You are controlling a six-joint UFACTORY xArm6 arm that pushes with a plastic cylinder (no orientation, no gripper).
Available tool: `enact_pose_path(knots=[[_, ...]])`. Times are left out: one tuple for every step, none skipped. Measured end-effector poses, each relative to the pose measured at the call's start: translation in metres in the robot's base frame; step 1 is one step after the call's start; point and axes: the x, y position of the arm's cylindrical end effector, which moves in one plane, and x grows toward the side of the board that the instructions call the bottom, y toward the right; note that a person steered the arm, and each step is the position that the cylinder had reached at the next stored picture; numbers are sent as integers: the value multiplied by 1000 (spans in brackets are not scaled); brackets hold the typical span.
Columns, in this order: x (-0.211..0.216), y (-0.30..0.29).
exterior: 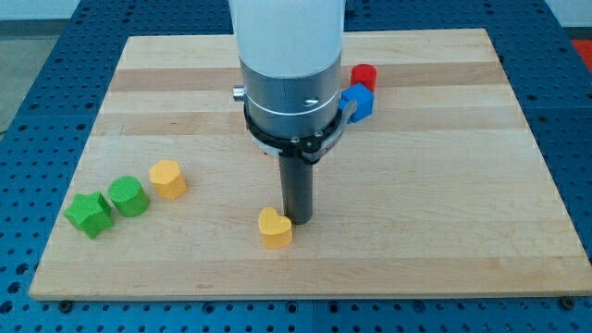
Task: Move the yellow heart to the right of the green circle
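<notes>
Rod tool, gripless, holds nothing; my tip touches the yellow plastic heart from its right, apparently placed to push it left toward the green plastic circle on the wooden surface.

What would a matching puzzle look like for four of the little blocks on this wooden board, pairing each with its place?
Blocks:
1. yellow heart-shaped block
2. green star-shaped block
3. red cylinder block
4. green round block

Places:
A. nearest the view's top, just above the blue block
B. farthest to the view's left
C. between the green star and the yellow hexagon-like block
D. beside my tip, on its left

Pairs: 1-D, 2-B, 3-A, 4-C
</notes>
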Motion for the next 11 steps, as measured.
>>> enact_pose_path(knots=[[0, 3], [0, 4], [0, 4], [4, 5], [6, 30], [12, 25], [36, -36], [29, -90], [11, -137], [7, -125], [0, -66]])
